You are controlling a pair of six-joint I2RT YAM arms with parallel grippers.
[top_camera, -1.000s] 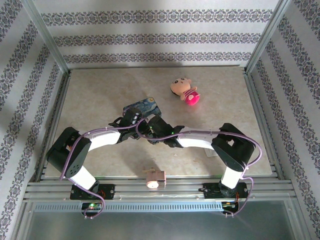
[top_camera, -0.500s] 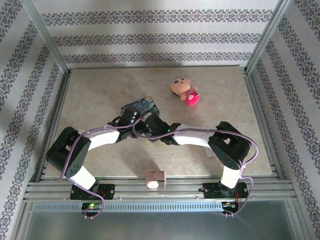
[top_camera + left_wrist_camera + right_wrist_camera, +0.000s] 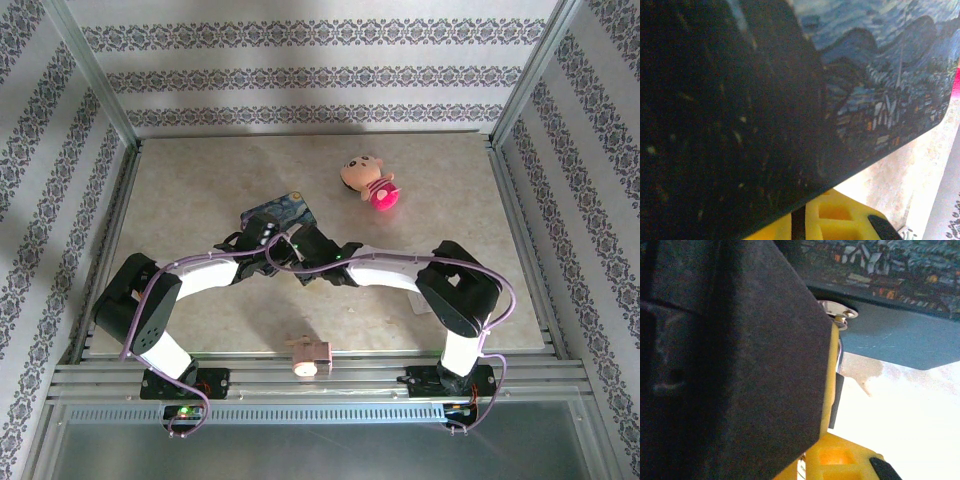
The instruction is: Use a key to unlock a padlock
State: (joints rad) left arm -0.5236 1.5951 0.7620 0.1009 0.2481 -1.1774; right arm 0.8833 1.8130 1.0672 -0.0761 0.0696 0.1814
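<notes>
My two grippers meet just in front of the blue starry-night tin (image 3: pixel 283 212). The left gripper (image 3: pixel 267 240) is shut; the tin blocks most of the left wrist view, so what the gripper holds is hidden. I cannot make out the padlock. The right gripper (image 3: pixel 297 249) is shut, tip to tip with the left one. A thin silvery piece with a small hole, the tin's clasp by its look, shows past the left gripper's dark body. It sits at the tin's edge (image 3: pixel 890 335).
A pink doll (image 3: pixel 368 182) lies on the table behind and to the right of the tin. A small pink object (image 3: pixel 309 354) sits on the front rail between the arm bases. Metal posts and patterned walls close in the table.
The right arm has pushed a little left and forward toward the left gripper, and its jaws have closed. The left arm has barely moved.
</notes>
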